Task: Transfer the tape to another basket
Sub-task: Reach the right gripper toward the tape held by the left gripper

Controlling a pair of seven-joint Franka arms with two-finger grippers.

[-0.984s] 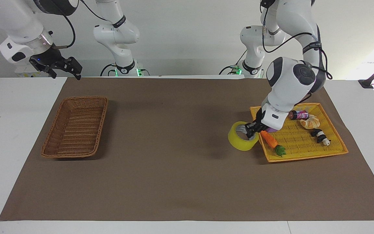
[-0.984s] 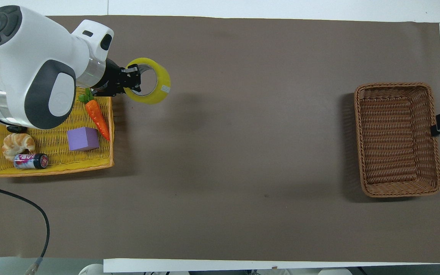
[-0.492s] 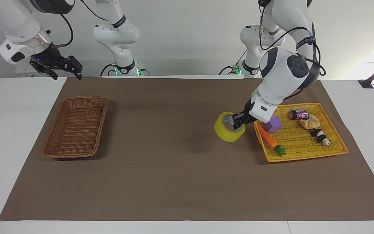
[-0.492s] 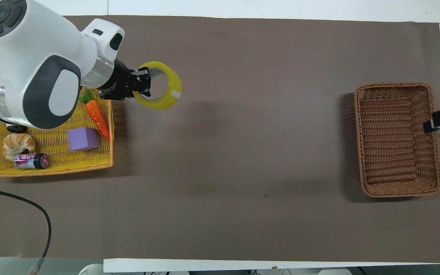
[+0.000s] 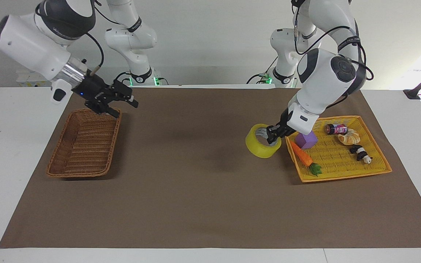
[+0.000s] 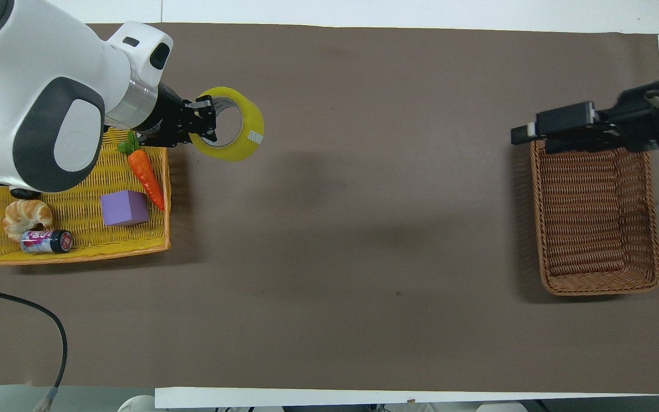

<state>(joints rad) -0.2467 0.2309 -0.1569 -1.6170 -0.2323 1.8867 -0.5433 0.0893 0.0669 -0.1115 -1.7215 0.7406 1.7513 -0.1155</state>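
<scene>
The yellow tape roll (image 5: 263, 146) (image 6: 228, 124) hangs tilted in the air over the brown mat, beside the yellow tray's edge. My left gripper (image 5: 273, 136) (image 6: 206, 120) is shut on the roll's wall, with one finger inside the core. The brown wicker basket (image 5: 86, 146) (image 6: 592, 217) stands empty toward the right arm's end of the table. My right gripper (image 5: 124, 108) (image 6: 527, 133) is open and empty, in the air over the basket's rim on the side toward the table's middle.
A flat yellow mesh tray (image 5: 342, 162) (image 6: 72, 246) at the left arm's end holds a carrot (image 5: 303, 156), a purple block (image 5: 306, 140), a croissant (image 5: 349, 138), a can (image 5: 336, 128) and a panda toy (image 5: 360, 153). Brown mat lies between tray and basket.
My right arm has swung in from off the table's end to over the wicker basket. My left gripper has lifted the tape a little, still beside the tray's edge.
</scene>
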